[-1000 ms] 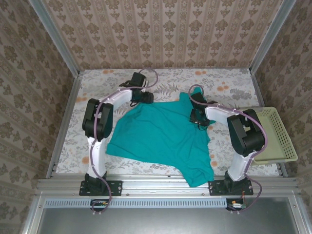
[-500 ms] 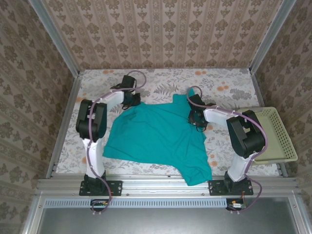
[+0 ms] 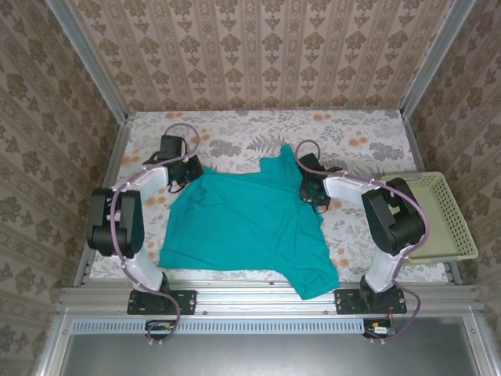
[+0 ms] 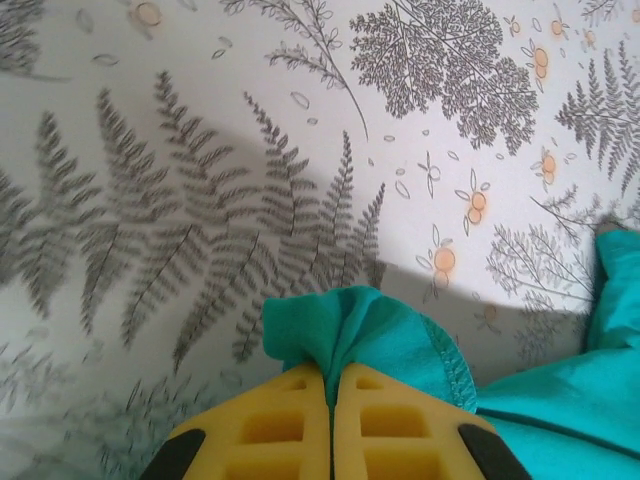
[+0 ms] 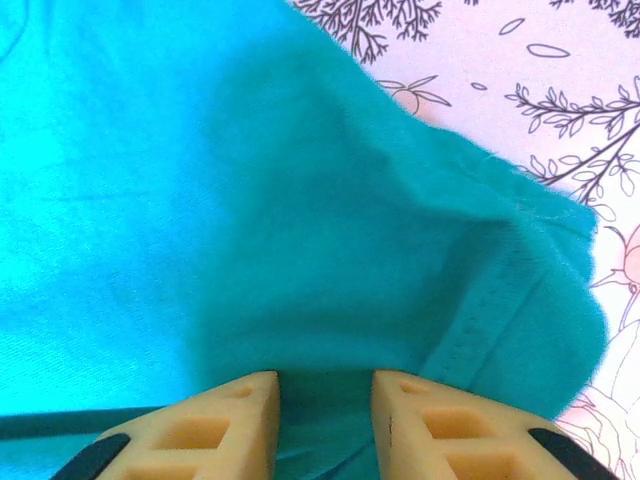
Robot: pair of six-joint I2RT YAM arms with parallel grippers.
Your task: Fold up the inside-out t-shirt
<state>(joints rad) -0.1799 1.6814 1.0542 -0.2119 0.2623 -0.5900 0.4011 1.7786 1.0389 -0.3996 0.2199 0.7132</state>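
Our left gripper is clamped tight. Its yellow pads meet on a puckered corner of the inside-out t-shirt, which pokes out just ahead of the jaws. More teal cloth trails off to their right over the fern-print table. Seen from above, the shirt lies spread mostly flat between the two pairs of jaws. One tail runs toward the near edge.

On our right gripper the jaws stand partway apart with a fold of cloth between them, and a stitched hem runs up ahead of the right-hand one. We cannot tell whether they bite or merely straddle it.

We judge the shirt light and limp (it will sag and crease rather than hold a line). The hems and seam corners are the places to pinch, since the doubled cloth there gives the pads something to grip.
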